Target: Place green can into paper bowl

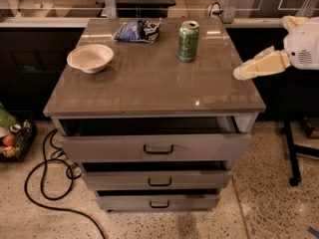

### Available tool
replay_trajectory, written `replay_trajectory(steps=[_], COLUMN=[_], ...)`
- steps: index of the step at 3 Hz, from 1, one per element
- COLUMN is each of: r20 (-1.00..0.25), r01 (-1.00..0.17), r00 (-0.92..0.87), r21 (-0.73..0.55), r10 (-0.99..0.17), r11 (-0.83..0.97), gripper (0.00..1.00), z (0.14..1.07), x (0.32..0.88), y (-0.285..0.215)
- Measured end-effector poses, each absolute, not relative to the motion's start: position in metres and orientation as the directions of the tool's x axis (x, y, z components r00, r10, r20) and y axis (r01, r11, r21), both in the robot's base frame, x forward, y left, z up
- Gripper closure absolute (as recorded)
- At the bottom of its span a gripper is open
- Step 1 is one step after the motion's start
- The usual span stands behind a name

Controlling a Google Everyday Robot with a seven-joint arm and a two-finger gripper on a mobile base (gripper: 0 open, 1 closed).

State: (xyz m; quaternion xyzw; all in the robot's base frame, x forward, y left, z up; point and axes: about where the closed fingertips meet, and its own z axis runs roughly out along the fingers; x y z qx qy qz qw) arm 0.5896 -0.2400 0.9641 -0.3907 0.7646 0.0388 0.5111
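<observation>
My gripper (pixel 240 73) at right edge of cabinet top (pixel 149 91), clear of green can (pixel 188 41); grip state: open, holding nothing. Can upright, rear right. Paper bowl (pixel 90 58) left, well apart.

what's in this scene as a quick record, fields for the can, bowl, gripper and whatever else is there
green can: upright, back right of the cabinet top, not held
paper bowl: left side of the top, empty, well apart from the can
gripper: by the top's right edge, holding nothing, short of the can
snack bag: back of the top, left of the can
drawers: three, each pulled out a little
task state: can not yet in bowl
</observation>
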Motion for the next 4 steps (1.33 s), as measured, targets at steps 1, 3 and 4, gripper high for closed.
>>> replay_trajectory(steps=[1, 3, 4], r20=[-0.863, -0.892, -0.898], r01=[-0.573, -0.554, -0.554], r00=[-0.094, -0.046, -0.030], r21=[-0.360, -0.353, -0.351], r10=[-0.496, -0.451, -0.439], r11=[0.736, 0.754, 0.755], gripper=[0.00, 0.00, 0.00], z=[0.974, 0.979, 0.976], x=[0.619, 0.640, 0.654], y=[-0.242, -0.235, -0.227])
